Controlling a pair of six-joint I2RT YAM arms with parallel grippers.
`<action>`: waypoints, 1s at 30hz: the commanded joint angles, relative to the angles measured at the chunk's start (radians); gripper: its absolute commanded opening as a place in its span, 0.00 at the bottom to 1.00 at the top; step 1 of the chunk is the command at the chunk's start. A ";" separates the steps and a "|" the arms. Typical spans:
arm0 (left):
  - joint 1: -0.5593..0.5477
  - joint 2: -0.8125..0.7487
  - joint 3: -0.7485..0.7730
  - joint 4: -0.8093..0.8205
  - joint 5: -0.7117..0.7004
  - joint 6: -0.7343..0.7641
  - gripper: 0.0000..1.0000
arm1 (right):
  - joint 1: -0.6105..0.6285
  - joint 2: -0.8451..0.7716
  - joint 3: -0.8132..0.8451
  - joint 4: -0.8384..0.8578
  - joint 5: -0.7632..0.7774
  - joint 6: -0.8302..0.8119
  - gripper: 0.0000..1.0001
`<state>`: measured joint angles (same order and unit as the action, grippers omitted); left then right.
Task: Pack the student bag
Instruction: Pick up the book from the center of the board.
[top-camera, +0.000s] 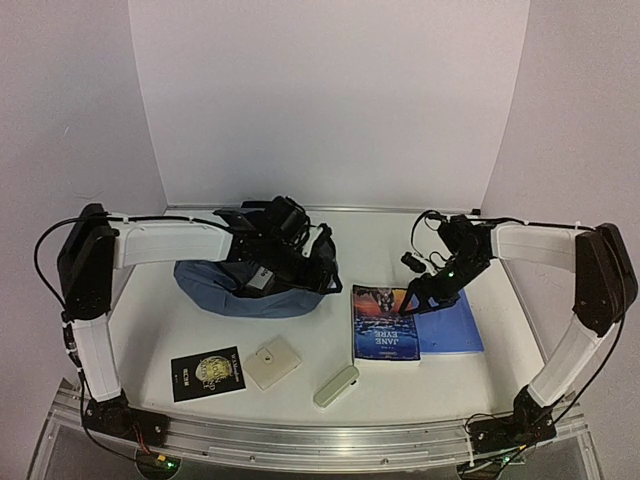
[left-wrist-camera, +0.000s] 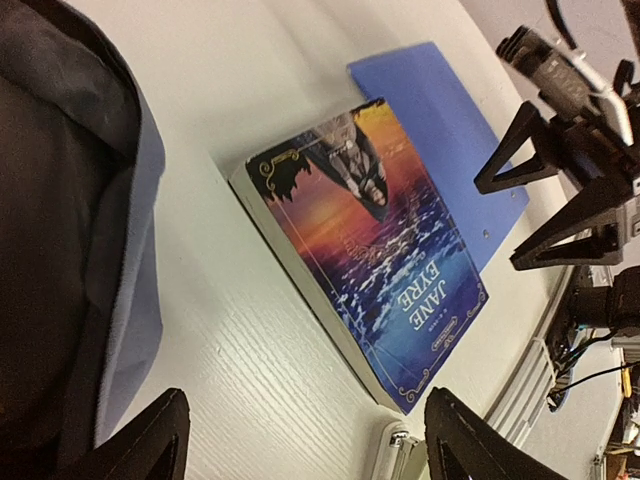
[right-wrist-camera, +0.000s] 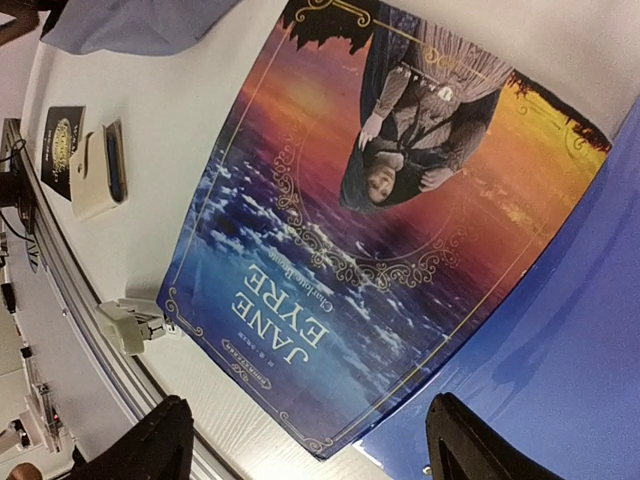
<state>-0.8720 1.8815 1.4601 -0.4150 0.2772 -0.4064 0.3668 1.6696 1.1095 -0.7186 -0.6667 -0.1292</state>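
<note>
White tabletop (top-camera: 310, 340), enclosed by pale walls at the back and sides.

1. Student bag (top-camera: 240, 288): slate-blue fabric, slumped at 10 o'clock from the table's centre, partly covered by the left arm's wrist.
2. Left gripper (left-wrist-camera: 310, 452): held at the bag's 3 o'clock edge; fingers (left-wrist-camera: 150, 445) are spread wide and nothing is gripped.
3. Jane Eyre paperback (top-camera: 384, 322): laid flat at 3 o'clock of the bag, near but apart.
4. Bright-blue notebook (top-camera: 452, 325): at the paperback's 3 o'clock, its edge overlapped by the book.
5. Right gripper (right-wrist-camera: 310, 452): poised over the paperback; fingers are set wide and nothing is held.
6. Black card (top-camera: 208, 372), cream case (top-camera: 272, 362), pale oblong (top-camera: 336, 386): ranged at 6 o'clock of the bag.
</note>
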 joint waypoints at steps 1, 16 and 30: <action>-0.004 0.084 0.051 0.065 0.063 -0.089 0.78 | -0.001 0.062 -0.003 -0.009 -0.033 -0.032 0.78; -0.041 0.292 0.171 0.064 0.086 -0.154 0.73 | -0.001 0.164 -0.011 0.031 0.015 0.012 0.78; -0.062 0.326 0.205 0.158 0.206 -0.150 0.52 | 0.001 0.255 0.041 0.050 -0.111 0.042 0.75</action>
<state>-0.9266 2.2116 1.6141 -0.3132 0.4368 -0.5600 0.3611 1.8920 1.1244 -0.6780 -0.7416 -0.0962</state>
